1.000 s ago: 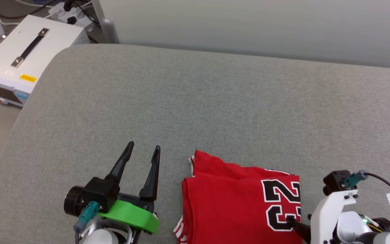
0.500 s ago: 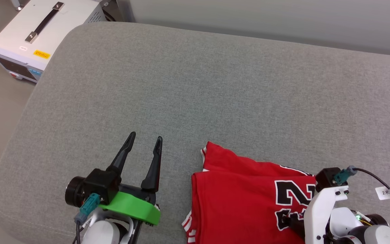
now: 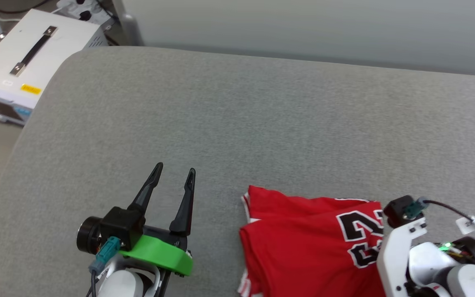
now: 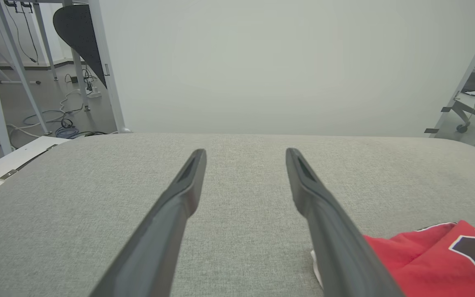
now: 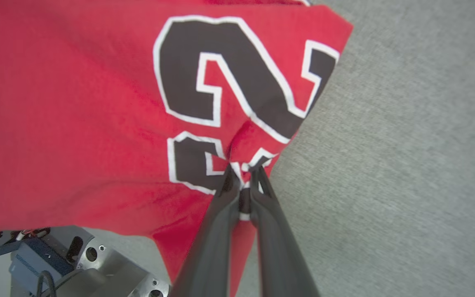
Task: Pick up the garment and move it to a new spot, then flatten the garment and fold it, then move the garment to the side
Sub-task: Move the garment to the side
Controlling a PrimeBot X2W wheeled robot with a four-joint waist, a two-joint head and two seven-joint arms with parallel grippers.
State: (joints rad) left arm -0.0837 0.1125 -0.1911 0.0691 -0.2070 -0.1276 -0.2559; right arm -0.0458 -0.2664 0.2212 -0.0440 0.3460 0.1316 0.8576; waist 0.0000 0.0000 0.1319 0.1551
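Note:
The garment [image 3: 303, 243] is a folded red jersey with black-and-white numbers, lying at the near right of the grey cushion [image 3: 237, 123]. My right gripper [image 5: 243, 171] is shut on a pinch of its fabric at the numbers, near the garment's [image 5: 76, 103] right edge; in the head view its white wrist [image 3: 402, 255] covers that spot. My left gripper [image 3: 173, 173] stands open and apart from the garment, to its left, with nothing between its fingers. The left wrist view has the open left gripper [image 4: 245, 154] over bare cushion and the garment's [image 4: 419, 255] corner at lower right.
A white box with a black handle [image 3: 23, 57] stands on the floor beyond the cushion's far left corner. A pale wall [image 3: 303, 29] runs behind the cushion. Bare grey cushion stretches ahead and left of the garment. Metal frame legs [image 4: 101, 66] and cables stand at the left.
My right gripper has shut on the garment at the numbers, bunching the fabric. The head camera has shifted. The left gripper stays open in place.

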